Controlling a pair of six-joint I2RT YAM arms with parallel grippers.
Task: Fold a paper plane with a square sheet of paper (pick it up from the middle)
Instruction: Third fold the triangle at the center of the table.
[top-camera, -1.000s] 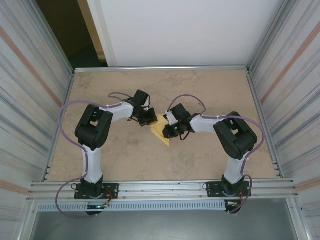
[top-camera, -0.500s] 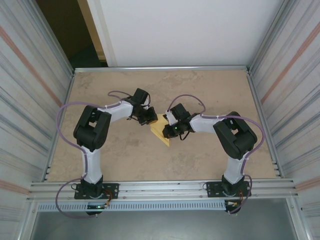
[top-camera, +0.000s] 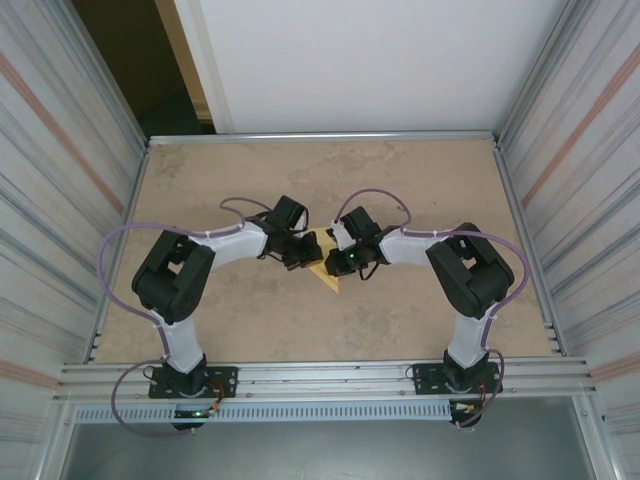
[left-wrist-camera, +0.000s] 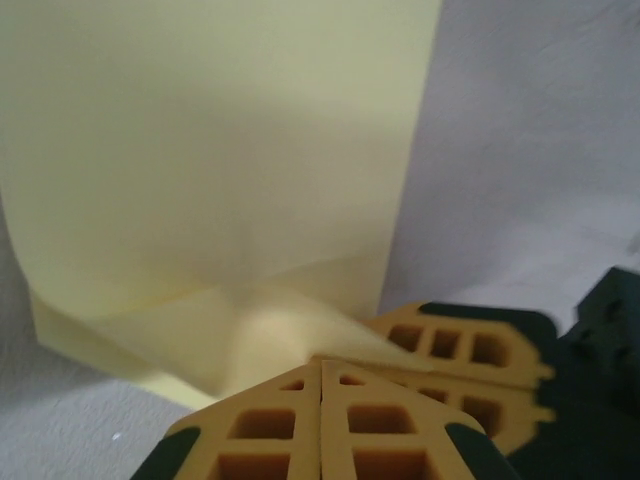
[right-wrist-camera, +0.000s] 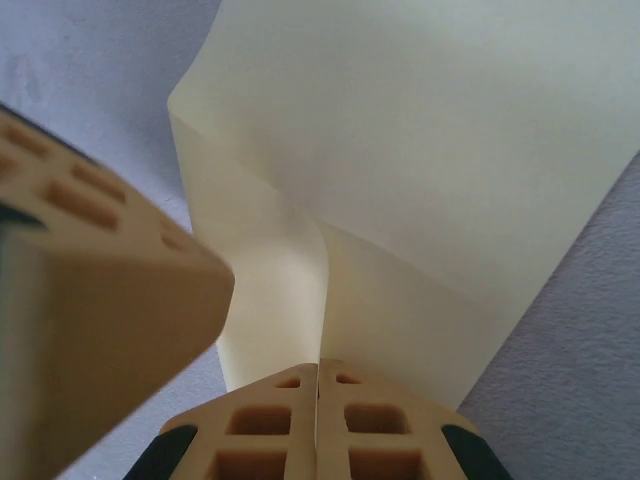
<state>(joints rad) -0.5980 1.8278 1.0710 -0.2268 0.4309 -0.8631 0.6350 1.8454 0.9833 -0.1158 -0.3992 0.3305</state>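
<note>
Left fingers (left-wrist-camera: 255, 432) swung nearer, closed against paper (top-camera: 327, 268), right fingers (right-wrist-camera: 262, 432) pinching it

Two arms folded inward, wrists almost meeting

The black-and-white left arm (top-camera: 178, 282) bends at its raised elbow and reaches right; the black-and-white right arm (top-camera: 470, 272) mirrors it, reaching left. The left gripper (top-camera: 301, 251) with tan honeycomb fingers (left-wrist-camera: 275, 425) has its jaws pressed together, tips against the pale yellow sheet of paper (left-wrist-camera: 220, 170). Just beside it, the right gripper (top-camera: 340, 262) has its jaws closed on the same sheet, tips angled toward the left one.
</note>
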